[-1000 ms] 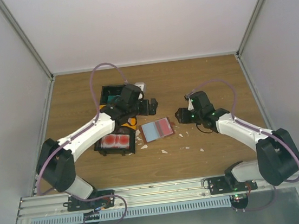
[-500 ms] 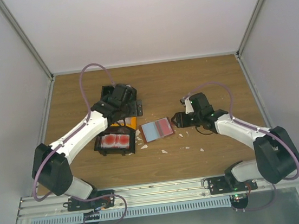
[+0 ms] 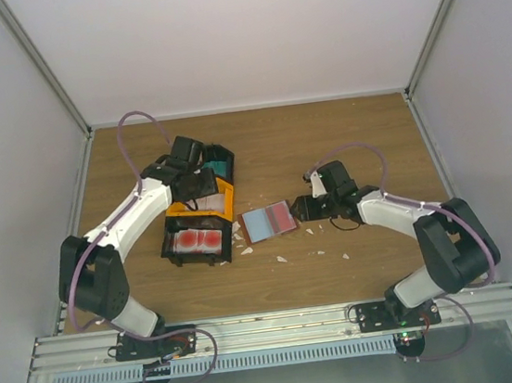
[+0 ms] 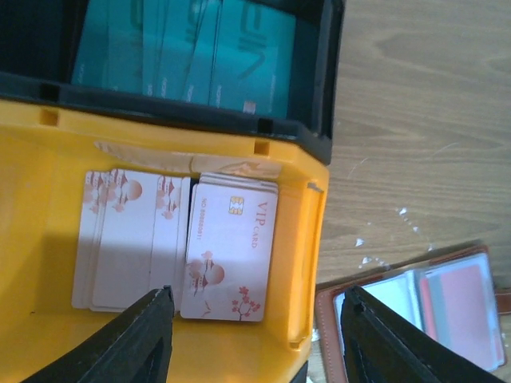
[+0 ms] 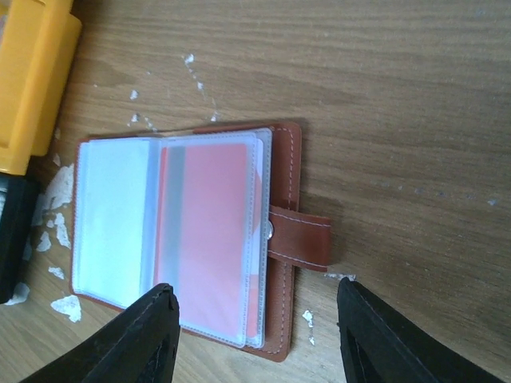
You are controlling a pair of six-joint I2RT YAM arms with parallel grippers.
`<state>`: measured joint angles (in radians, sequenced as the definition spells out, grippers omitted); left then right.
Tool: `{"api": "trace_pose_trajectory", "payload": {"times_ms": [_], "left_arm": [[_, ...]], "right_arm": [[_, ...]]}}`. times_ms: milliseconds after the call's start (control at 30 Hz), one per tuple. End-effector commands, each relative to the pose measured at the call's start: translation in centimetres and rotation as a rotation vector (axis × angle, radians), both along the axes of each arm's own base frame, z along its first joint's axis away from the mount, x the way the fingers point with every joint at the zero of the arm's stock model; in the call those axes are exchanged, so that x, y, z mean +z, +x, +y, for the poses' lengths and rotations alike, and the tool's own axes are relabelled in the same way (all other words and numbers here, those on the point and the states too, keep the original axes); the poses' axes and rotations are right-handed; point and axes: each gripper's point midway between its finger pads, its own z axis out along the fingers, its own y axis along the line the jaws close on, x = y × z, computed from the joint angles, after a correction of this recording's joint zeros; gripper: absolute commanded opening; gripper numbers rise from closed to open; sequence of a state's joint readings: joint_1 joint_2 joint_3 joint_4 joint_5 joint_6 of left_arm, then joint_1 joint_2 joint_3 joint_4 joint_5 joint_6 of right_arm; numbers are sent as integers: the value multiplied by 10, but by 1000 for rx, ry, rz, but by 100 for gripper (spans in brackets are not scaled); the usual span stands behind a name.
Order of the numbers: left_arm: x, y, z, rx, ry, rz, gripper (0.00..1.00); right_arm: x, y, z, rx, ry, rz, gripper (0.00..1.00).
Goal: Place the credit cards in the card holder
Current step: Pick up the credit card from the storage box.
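Note:
The card holder (image 3: 268,220) (image 5: 200,239) lies open on the table, brown with clear sleeves; one sleeve shows a red card. My right gripper (image 3: 297,209) (image 5: 255,343) hovers open over its right edge and strap, holding nothing. My left gripper (image 3: 199,185) (image 4: 255,343) is open and empty above the near wall of the yellow bin (image 3: 224,200) (image 4: 48,159). Pale pink-white credit cards (image 4: 231,247) lie in that bin. Teal credit cards (image 4: 200,56) (image 3: 217,165) fill the black bin behind it. Red-and-white credit cards (image 3: 197,241) sit in a nearer black bin. The holder's corner (image 4: 447,303) shows in the left wrist view.
The three bins cluster at the table's left centre, just left of the holder. Small white scraps (image 3: 282,258) (image 5: 64,187) are scattered on the wood around the holder. Grey walls enclose the table on three sides.
My left arm has swung back left, from beside the holder to over the yellow bin, with its jaws somewhat narrower. My right gripper has edged left onto the holder's right edge.

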<state>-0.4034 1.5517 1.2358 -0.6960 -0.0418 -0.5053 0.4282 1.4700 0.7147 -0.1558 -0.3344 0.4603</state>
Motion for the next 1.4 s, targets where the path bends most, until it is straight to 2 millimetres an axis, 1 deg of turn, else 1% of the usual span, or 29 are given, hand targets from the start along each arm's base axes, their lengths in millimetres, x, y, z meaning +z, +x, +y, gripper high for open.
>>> {"api": "trace_pose_trajectory", "payload": {"times_ms": [0,67,133,200,233,300,367,433,533,600,700,767,833,967,1033,1133,1367], "left_arm": [[-25,3,10,0,12,89,60],[-36,4,10,-11,-9,124,61],[-45,7,11,-23,-30,146,64],[-54,11,11,-32,-47,165,67],[-59,12,12,-32,-56,177,68],[-68,15,12,-33,-79,196,68],[-76,17,12,-34,-96,211,67],[-82,19,14,-32,-101,218,67],[-92,21,20,-7,-106,244,68],[-98,22,21,11,-124,259,69],[-104,22,12,6,-172,281,70],[-107,21,8,-1,-197,291,70],[-109,19,5,-10,-217,299,68],[-110,17,0,-26,-246,306,62],[-111,16,-3,-34,-259,312,60],[-111,14,-9,-53,-292,319,58],[-100,15,-22,-97,-363,308,57]], "right_arm": [[-3,11,6,6,-1,-16,55],[-7,15,8,8,-8,-10,55],[-11,21,11,11,-15,-6,55],[-11,27,15,11,-23,-9,55],[-8,30,16,9,-26,-14,55],[4,37,25,28,-16,-45,55],[17,43,37,50,-4,-85,55],[25,47,52,80,7,-104,55],[27,50,76,122,36,-109,55],[29,52,93,149,66,-112,55],[32,57,117,185,98,-124,56],[29,60,133,213,105,-119,55],[21,64,144,230,101,-104,54],[9,66,163,273,109,-85,46],[3,67,168,286,104,-78,43],[-8,66,174,312,106,-56,40],[-22,60,183,359,119,-23,39]]}}
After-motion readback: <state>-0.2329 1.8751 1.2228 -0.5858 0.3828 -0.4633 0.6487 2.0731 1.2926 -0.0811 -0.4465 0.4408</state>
